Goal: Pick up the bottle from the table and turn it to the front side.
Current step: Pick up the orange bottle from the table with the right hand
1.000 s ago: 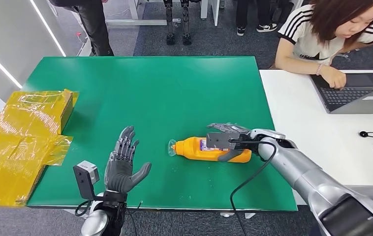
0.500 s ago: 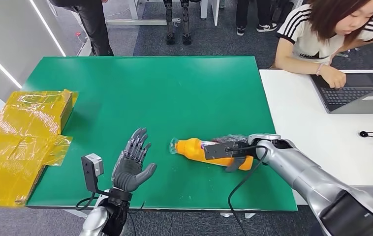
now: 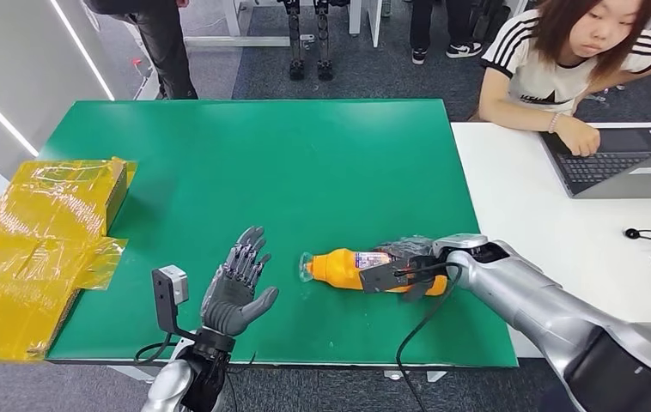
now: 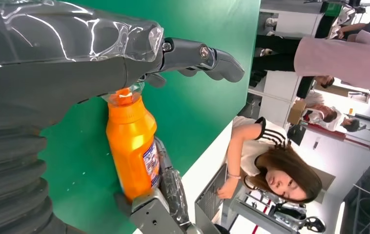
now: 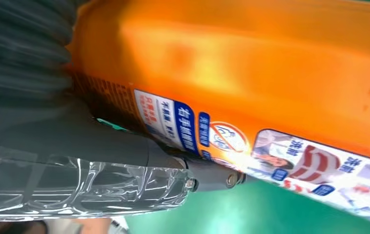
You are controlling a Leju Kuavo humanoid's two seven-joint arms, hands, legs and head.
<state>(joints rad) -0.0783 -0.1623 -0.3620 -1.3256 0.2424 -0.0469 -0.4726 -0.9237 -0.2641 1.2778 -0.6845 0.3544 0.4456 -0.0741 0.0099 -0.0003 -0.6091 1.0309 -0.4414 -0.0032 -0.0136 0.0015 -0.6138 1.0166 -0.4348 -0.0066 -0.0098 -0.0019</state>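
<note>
The orange bottle (image 3: 352, 268) lies on its side near the front edge of the green table (image 3: 305, 163), its clear cap pointing toward the robot's left and its base tucked into the right hand (image 3: 408, 268). That right hand is wrapped around the bottle's lower half, dark fingers curled along the far side and the thumb on the near side, a firm hold. In the right wrist view the bottle (image 5: 251, 73) sits right up against the palm, with a white and blue printed label running along its side, and a finger (image 5: 207, 175) pressing just under that label. The left hand (image 3: 234, 287) is held nearly level, well above the table, to the left of the cap, palm facing the bottle, fingers spread and straight, holding nothing and not touching it. From the left wrist view the bottle (image 4: 132, 146) shows its orange neck and clear cap toward the left hand's fingertips (image 4: 222, 63), with a strip of label on one side. At the table's left edge sits a yellow box (image 3: 64, 193) wrapped in shiny film, with more yellow wrapped material beside it; what it contains cannot be told. On the adjoining white table (image 3: 520, 223) a person (image 3: 575, 60) rests a hand on a laptop (image 3: 623, 163).
</note>
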